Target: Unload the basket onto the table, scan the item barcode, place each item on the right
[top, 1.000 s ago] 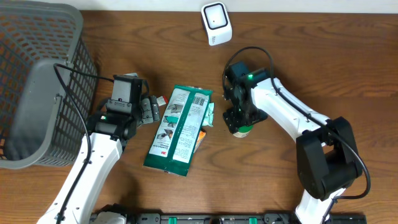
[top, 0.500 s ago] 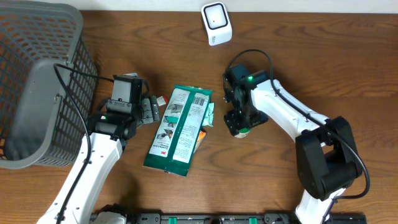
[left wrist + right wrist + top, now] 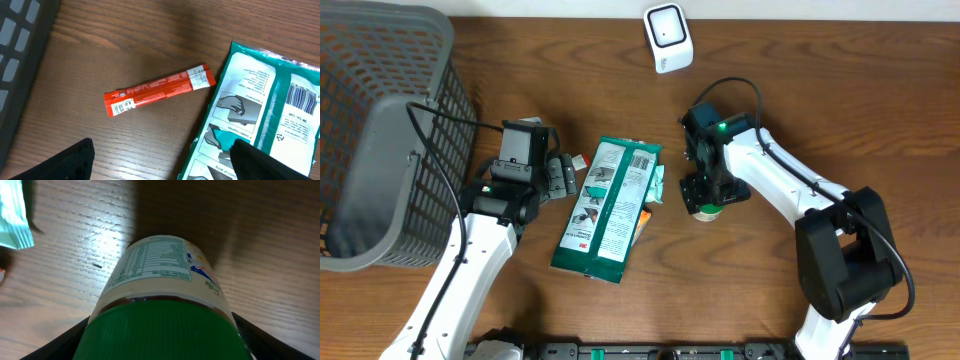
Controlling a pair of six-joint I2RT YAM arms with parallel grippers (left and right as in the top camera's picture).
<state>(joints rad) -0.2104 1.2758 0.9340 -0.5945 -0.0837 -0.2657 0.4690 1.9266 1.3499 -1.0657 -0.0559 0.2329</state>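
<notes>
**While the right claw straddles the bottle, the scanner stands beyond it**

With its green lid [image 3: 160,335] uppermost, the bottle [image 3: 162,270] stands upright on the table [image 3: 880,110], directly under the right gripper [image 3: 705,197]. Its long axis runs straight up into the claw, so the approach is from above, down the line of the bottle. In the right wrist view the jaws are spread wide, one to each side of the lid. Whether the pads actually press on it I cannot tell.

The white scanner [image 3: 667,37] sits at the far edge of the table, beyond the bottle and a little toward the left arm's side. The right arm is plainly the nearer to both. The label shows a nutrition panel toward the wrist camera and no barcode that I can see, so my guess is the bottle would need lifting and turning before its code faces the scanner.

The left gripper [image 3: 165,160] hangs with its jaws wide apart and nothing between them, above a red stick packet [image 3: 157,89]. Just beside that lies a green pouch [image 3: 608,208] with a barcode printed on its upper face. A grey basket [image 3: 380,130] stands at the left arm's outer side
</notes>
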